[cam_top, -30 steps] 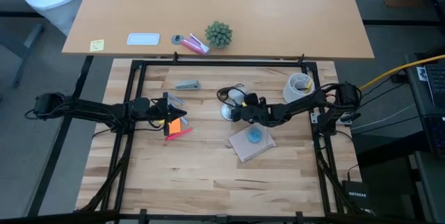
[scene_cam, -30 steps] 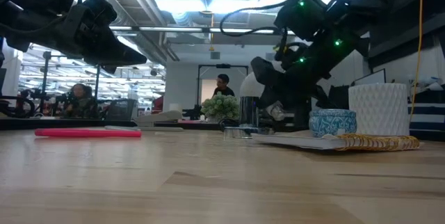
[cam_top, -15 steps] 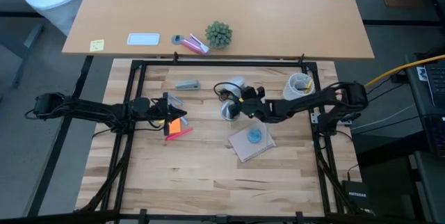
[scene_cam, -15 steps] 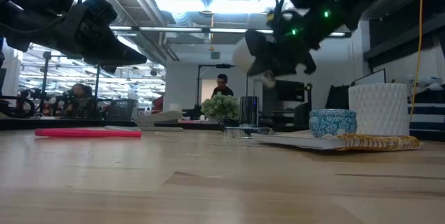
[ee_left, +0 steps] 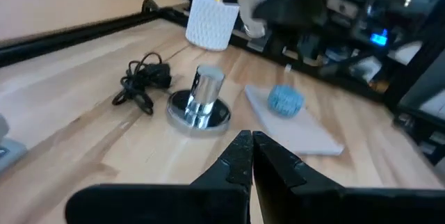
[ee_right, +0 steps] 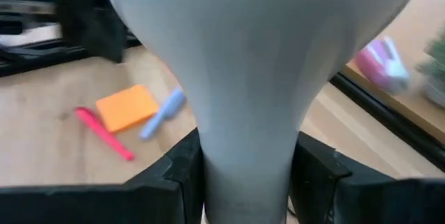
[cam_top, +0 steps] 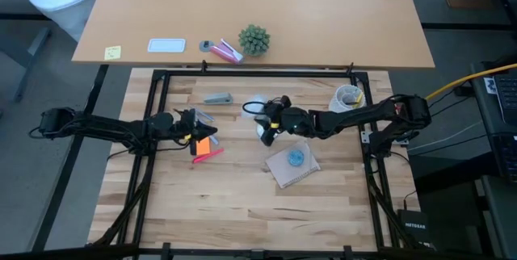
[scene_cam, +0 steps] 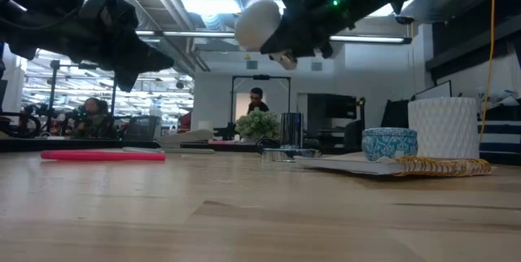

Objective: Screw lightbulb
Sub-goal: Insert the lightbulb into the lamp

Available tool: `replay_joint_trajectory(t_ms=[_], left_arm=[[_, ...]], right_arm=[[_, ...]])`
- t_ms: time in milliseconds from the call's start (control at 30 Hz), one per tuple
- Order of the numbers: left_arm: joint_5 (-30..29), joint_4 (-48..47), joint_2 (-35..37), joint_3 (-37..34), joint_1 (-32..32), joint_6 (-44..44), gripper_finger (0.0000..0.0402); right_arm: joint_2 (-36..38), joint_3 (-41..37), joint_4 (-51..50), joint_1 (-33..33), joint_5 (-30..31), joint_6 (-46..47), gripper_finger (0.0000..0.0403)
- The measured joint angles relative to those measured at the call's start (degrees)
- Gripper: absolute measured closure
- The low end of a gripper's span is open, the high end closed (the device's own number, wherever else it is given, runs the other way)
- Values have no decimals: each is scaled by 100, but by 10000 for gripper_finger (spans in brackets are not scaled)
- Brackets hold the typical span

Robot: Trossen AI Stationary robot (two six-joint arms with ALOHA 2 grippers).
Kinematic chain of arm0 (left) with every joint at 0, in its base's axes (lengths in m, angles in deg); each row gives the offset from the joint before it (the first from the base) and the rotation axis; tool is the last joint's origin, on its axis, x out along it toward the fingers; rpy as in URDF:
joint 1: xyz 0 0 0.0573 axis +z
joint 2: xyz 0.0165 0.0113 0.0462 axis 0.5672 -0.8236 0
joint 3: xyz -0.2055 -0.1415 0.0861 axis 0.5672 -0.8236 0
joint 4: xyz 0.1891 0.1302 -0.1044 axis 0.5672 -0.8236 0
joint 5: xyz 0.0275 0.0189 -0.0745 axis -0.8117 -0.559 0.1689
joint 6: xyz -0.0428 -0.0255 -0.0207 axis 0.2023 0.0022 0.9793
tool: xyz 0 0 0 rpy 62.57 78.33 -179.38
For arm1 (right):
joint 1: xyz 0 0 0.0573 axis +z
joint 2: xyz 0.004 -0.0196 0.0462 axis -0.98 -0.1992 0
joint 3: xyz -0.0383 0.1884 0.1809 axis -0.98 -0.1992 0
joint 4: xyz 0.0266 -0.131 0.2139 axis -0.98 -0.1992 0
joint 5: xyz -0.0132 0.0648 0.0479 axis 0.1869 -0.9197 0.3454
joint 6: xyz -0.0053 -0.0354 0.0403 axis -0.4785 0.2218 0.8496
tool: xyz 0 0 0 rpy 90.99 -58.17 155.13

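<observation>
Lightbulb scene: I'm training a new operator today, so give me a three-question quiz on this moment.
1. True or false: the right claw grips the lightbulb in the air.
2. What stands on the table beside the coiled black cord?
A. a shiny metal socket
B. a red mug
C. a glass jar
3. Fill in: the left claw is ____, holding nothing.

Key:
1. True; the bulb's neck sits between its fingers.
2. A, the socket.
3. shut
</observation>
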Motion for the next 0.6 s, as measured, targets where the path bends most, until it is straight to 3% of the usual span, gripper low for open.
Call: replay_joint_trajectory(t_ms=[367,600], left_arm=[[2,989,-182,1,-257,-170,398],[7,2530,-1498,105,-708,-375,398]], right_arm=[[0,25,1161,-4,-1120,-1194,245],[0,32,1350,-7,-1147,-1470,243]])
